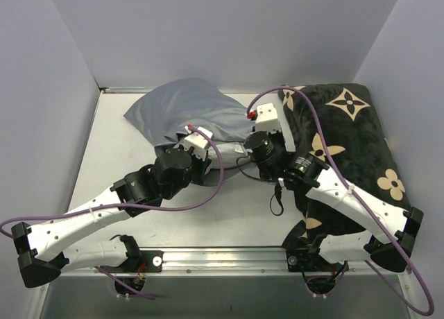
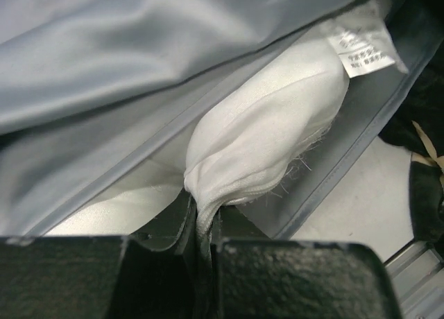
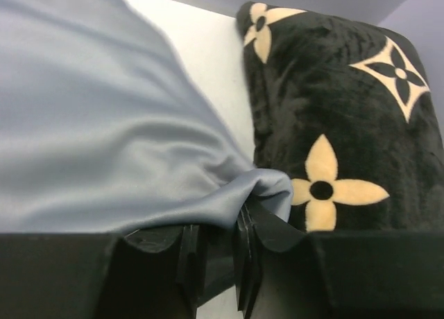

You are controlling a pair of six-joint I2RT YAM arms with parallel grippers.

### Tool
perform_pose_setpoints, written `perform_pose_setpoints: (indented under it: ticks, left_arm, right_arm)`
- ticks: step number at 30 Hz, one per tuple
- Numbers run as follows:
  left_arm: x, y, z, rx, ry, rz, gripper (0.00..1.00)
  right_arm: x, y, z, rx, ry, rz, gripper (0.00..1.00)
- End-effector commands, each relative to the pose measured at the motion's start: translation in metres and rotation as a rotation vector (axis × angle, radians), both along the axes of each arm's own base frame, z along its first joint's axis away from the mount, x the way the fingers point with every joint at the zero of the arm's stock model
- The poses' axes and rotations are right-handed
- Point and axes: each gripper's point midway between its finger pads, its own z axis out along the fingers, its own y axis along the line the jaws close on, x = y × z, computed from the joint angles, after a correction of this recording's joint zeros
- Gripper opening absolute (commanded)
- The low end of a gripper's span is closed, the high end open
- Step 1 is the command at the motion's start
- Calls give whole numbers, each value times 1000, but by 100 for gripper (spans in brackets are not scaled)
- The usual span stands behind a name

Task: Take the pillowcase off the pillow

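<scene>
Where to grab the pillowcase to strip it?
Grip the pillowcase at its open hem, coming from the arms' side: the mouth faces that way, the pillow corner pokes out, and limp fabric bunches into a pinchable fold, as at the right fingers.

Pale table under grey pillowcase and black flowered cushion.

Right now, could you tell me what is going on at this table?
The two arms are set to pull a grey pillowcase off a white pillow. The left tool pinches a pillow corner poking from the open end; the right tool pinches the pillowcase's edge beside the black flowered cushion. Most of the pillow is inside.
</scene>
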Motion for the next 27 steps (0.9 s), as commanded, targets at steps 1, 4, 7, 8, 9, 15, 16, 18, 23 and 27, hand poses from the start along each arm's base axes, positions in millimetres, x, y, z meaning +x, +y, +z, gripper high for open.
perform_pose_setpoints:
  ticks: [1, 4, 7, 8, 9, 15, 16, 18, 23, 27]
  left_arm:
    - [-7, 10, 51, -139, -48, 6, 0]
    - [-11, 12, 45, -129, -35, -9, 0]
    - [-15, 18, 47, -147, -34, -8, 0]
    - [-18, 21, 52, -169, -42, -9, 0]
    - [-19, 22, 53, -178, -44, -11, 0]
    - [-28, 27, 73, -261, -85, -45, 0]
    - [-29, 27, 74, -267, -87, -48, 0]
    - [-32, 27, 79, -289, -97, -63, 0]
    - [-33, 27, 103, -379, -132, -67, 0]
    - [-11, 53, 123, -447, -163, 147, 0]
  right_arm:
    - [4, -40, 34, 73, -85, -130, 18]
    - [11, -54, 37, 121, -75, -153, 18]
    - [20, -70, 30, 188, -38, -178, 18]
    - [23, -61, 21, 258, 7, -132, 17]
    - [31, -78, 15, 301, 27, -172, 17]
    - [54, -38, -36, 689, 202, 77, 19]
    - [60, -39, -48, 716, 235, 68, 19]
    - [64, -17, -56, 810, 279, 162, 19]
    - [77, 23, -53, 978, 297, 328, 32]
    - [67, 35, -45, 1048, 293, 419, 51]
